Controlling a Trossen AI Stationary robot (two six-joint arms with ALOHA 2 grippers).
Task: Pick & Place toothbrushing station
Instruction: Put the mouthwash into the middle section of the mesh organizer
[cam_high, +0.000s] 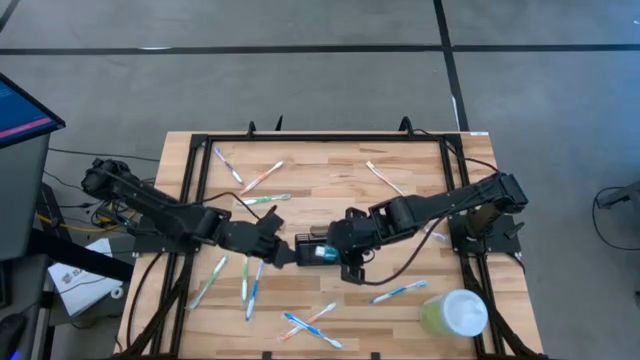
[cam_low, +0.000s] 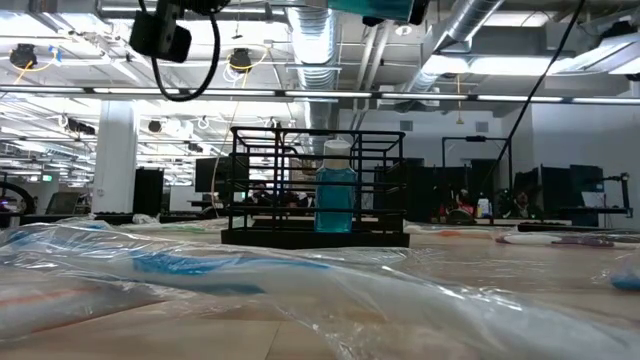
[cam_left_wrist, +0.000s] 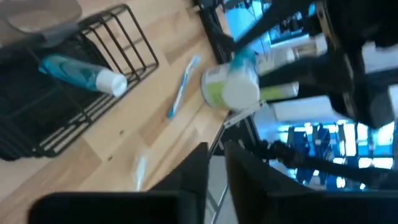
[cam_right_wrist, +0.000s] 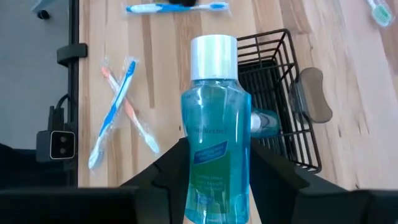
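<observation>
The toothbrushing station is a black wire holder (cam_high: 306, 239) standing on the wooden table between my two grippers; it also shows in the low view (cam_low: 262, 236). A blue bottle with a white cap (cam_low: 335, 195) stands upright inside it. My right gripper (cam_high: 332, 252) is shut on a second blue bottle (cam_right_wrist: 214, 124), above and just beside the holder (cam_right_wrist: 283, 74). My left gripper (cam_high: 282, 252) is on the holder's left side, its fingers (cam_left_wrist: 193, 177) nearly together and holding nothing. My right gripper pinches the blue bottle's lower body (cam_right_wrist: 214, 180) between its two fingers, one on each side. The bottle lies along the fingers, its white cap (cam_right_wrist: 213, 56) pointing away from the wrist. It is lifted clear of the table.
Several wrapped toothbrushes lie scattered over the table (cam_high: 250, 180) (cam_high: 395, 292) (cam_right_wrist: 115, 109). A pale green cup with a white lid (cam_high: 455, 314) stands at the near right corner. A black frame (cam_high: 320, 138) runs round the table's edge.
</observation>
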